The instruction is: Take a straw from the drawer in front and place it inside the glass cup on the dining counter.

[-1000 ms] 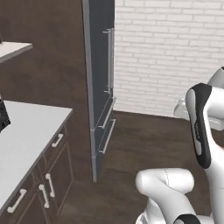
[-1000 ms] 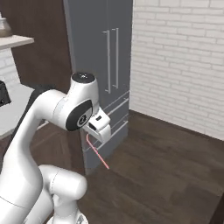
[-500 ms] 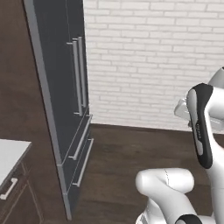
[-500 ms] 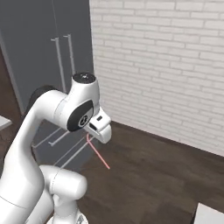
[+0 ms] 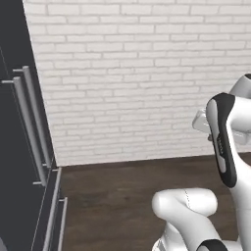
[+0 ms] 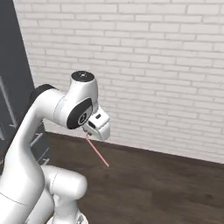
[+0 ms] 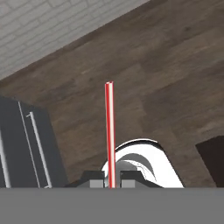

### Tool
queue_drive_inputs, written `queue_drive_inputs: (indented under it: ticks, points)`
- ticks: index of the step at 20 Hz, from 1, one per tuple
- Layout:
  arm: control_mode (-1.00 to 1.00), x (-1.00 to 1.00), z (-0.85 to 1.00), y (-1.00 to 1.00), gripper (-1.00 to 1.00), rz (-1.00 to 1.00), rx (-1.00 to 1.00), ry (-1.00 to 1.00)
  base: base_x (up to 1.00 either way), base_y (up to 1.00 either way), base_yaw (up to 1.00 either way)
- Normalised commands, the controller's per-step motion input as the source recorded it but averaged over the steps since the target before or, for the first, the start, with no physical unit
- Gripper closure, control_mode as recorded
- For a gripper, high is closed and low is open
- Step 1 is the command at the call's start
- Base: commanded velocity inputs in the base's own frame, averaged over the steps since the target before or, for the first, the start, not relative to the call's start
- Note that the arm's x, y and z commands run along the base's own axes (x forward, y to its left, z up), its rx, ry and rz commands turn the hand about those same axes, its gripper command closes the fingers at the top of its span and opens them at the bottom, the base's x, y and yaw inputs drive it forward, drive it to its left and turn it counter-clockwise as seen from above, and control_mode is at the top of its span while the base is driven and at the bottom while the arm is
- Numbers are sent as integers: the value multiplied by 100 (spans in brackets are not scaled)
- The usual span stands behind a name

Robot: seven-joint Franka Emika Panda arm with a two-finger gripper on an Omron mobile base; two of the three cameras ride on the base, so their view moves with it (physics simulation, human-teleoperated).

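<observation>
A thin red straw (image 6: 97, 152) slants down and to the right from my gripper (image 6: 88, 134), which is shut on its upper end, high above the dark wooden floor. In the hand view the straw (image 7: 109, 131) runs straight up from between the two dark fingertips of the gripper (image 7: 111, 178), which pinch its base. The arm is folded close over the base, with the hand at about shoulder height. The drawer, the glass cup and the dining counter are out of view.
A white brick wall (image 5: 137, 73) stands ahead, across a stretch of dark wooden floor (image 6: 166, 183). A tall grey fridge (image 5: 24, 147) with long bar handles stands at the left, and the fridge (image 7: 26, 144) lies at the lower left under the hand.
The whole picture has shifted: the base has turned, so the counter and cabinets have left the views and the fridge has slid left. The straw stays pinched in the gripper, arm pose unchanged.
</observation>
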Motion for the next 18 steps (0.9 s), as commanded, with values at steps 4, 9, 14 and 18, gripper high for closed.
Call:
queue_drive_inputs:
  ticks: [4,9,14,18]
  points:
    - [100,0,0,0,100,0,0,0,99,5,-56]
    - [100,0,0,0,100,0,0,0,100,5,-56]
    - [100,0,0,0,100,0,0,0,100,1,-53]
    - [100,0,0,0,100,0,0,0,100,-1,-50]
